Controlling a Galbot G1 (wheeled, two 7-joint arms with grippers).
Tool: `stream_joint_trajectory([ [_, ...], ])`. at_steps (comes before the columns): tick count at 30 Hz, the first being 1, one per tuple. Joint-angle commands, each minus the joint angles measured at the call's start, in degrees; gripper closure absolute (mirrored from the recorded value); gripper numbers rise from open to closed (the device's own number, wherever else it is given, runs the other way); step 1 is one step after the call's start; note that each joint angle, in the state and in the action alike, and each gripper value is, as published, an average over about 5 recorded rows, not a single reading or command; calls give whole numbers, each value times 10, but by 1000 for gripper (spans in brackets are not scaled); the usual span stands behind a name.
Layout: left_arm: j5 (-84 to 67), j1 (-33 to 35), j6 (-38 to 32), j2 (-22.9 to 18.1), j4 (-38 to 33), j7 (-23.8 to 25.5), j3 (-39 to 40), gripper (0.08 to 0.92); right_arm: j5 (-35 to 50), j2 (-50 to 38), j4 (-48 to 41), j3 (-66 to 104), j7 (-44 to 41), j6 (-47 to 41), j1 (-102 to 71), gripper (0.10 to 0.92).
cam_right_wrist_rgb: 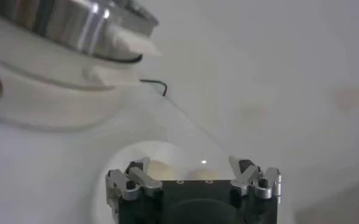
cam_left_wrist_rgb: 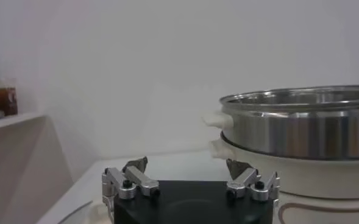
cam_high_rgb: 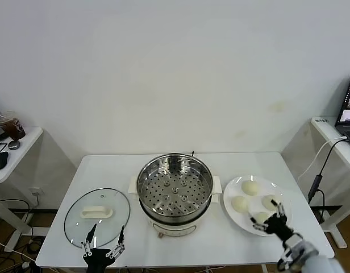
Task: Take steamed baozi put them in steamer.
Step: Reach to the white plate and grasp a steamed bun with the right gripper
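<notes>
The steamer [cam_high_rgb: 175, 186], a shiny perforated steel basket on a cream cooker base [cam_high_rgb: 174, 229], stands mid-table with nothing in it. Several cream-white baozi [cam_high_rgb: 250, 187] lie on a white plate [cam_high_rgb: 230, 213] to its right. My right gripper [cam_high_rgb: 267, 214] hovers open over the plate's front right, well above the nearest baozi [cam_high_rgb: 260, 218], holding nothing. In the right wrist view the right gripper [cam_right_wrist_rgb: 188, 163] is spread wide, with a baozi [cam_right_wrist_rgb: 161, 170] and the plate [cam_right_wrist_rgb: 136, 152] beyond it. My left gripper [cam_high_rgb: 108, 230] waits open at the front left; the left wrist view shows this gripper [cam_left_wrist_rgb: 185, 163] beside the steamer [cam_left_wrist_rgb: 301, 125].
A round glass lid [cam_high_rgb: 97, 216] with a cream handle lies flat at the table's front left, just beyond the left gripper. A side table [cam_high_rgb: 10, 151] with a cup stands at the left. Another [cam_high_rgb: 334, 136] with a laptop and cable stands at the right.
</notes>
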Motion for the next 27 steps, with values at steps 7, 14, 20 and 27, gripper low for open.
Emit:
stream_joint_trajectory([
  [7, 22, -2, -29, -12, 6, 4, -13, 177, -182, -202, -206, -252, -215, 50, 419, 203],
  [14, 36, 3, -37, -19, 11, -2, -23, 177, -191, -147, -352, -458, -311, 67, 627, 203],
  [20, 38, 2, -38, -22, 13, -6, -34, 177, -151, -107, -440, -586, -391, 47, 720, 203],
  [27, 39, 2, -39, -26, 15, -9, -40, 177, -139, -82, -481, -629, -400, 0, 736, 203],
])
